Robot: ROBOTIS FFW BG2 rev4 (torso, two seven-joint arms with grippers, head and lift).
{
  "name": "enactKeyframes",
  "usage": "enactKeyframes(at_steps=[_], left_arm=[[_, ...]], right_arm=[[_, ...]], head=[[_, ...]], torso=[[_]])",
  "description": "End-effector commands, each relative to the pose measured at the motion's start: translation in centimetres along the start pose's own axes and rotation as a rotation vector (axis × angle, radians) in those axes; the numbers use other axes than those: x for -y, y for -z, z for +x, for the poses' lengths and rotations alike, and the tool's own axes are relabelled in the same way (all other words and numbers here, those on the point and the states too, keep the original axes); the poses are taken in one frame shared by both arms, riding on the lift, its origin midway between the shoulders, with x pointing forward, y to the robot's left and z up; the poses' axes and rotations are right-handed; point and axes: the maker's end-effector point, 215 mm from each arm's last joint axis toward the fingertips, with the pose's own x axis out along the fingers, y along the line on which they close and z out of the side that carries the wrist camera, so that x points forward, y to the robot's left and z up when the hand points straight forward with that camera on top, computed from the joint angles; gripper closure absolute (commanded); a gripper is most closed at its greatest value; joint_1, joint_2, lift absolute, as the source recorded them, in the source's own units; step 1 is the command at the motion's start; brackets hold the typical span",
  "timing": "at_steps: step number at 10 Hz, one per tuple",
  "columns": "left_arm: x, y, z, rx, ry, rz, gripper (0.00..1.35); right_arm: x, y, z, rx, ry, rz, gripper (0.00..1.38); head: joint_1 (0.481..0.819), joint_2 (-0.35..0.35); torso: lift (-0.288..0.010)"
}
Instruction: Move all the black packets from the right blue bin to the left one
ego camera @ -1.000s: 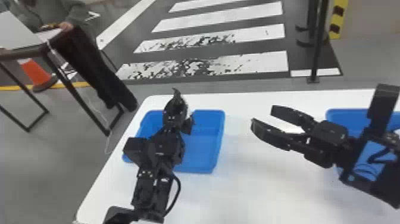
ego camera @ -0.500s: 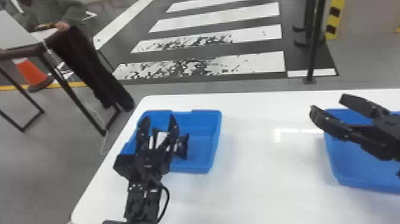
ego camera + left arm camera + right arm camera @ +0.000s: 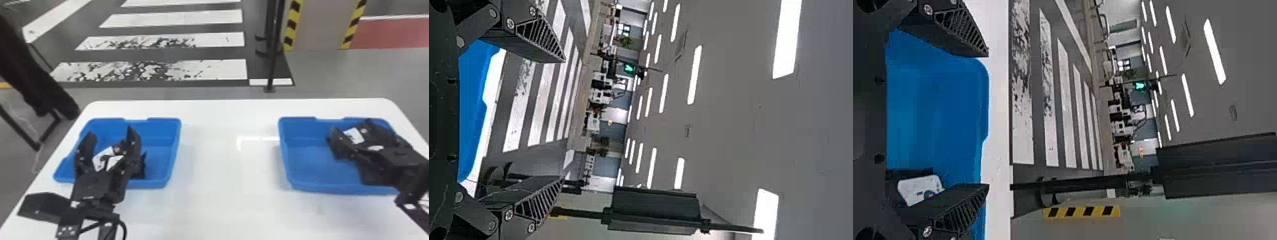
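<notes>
Black wrapping with a white label covers the packet (image 3: 918,189) in the right part of the right bin (image 3: 306,159); it looks light and rather soft, likely to crease or slide under a poor grip. The right gripper (image 3: 988,120) is above it, fingers apart, the packet lying toward the right-hand finger. A hold across its middle, both fingers square on the body, should serve better than pinching a corner or the label alone, which might slip.

Over the left bin (image 3: 164,131), the left gripper (image 3: 110,131) also has its fingers apart, a labelled packet (image 3: 102,158) showing between them; I cannot tell whether they touch it. Nothing here seems fragile, so a moderate squeeze should do.
</notes>
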Motion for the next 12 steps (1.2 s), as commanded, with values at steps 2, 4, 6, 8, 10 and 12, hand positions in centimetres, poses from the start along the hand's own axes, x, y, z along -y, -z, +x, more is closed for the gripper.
enactKeyframes(at_steps=[2,4,6,8,10,12], left_arm=[[3.3,0.0,-1.3,-0.03,0.046,-0.081,0.24],[5.7,1.7,-1.6,-0.09,0.094,-0.102,0.24],[6.2,1.9,-1.7,-0.102,0.109,-0.104,0.24],[6.4,2.5,-1.9,-0.121,0.114,-0.11,0.24],[6.3,2.9,-2.0,-0.135,0.115,-0.112,0.24],[6.4,3.0,-1.9,-0.14,0.12,-0.113,0.24]], right_arm=[[3.4,1.1,0.3,-0.031,0.075,-0.023,0.11],[5.6,2.5,1.4,-0.074,0.127,-0.043,0.11],[7.5,2.1,2.2,-0.083,0.188,-0.075,0.11],[9.2,2.3,2.3,-0.11,0.24,-0.088,0.11],[10.8,2.0,3.2,-0.12,0.275,-0.096,0.11],[11.5,2.3,4.4,-0.143,0.279,-0.088,0.11]], head=[[0.695,0.038],[0.695,-0.026],[0.695,-0.078],[0.695,-0.1],[0.695,-0.12],[0.695,-0.131]], torso=[[-0.168],[-0.168],[-0.168],[-0.168],[-0.168],[-0.168]])
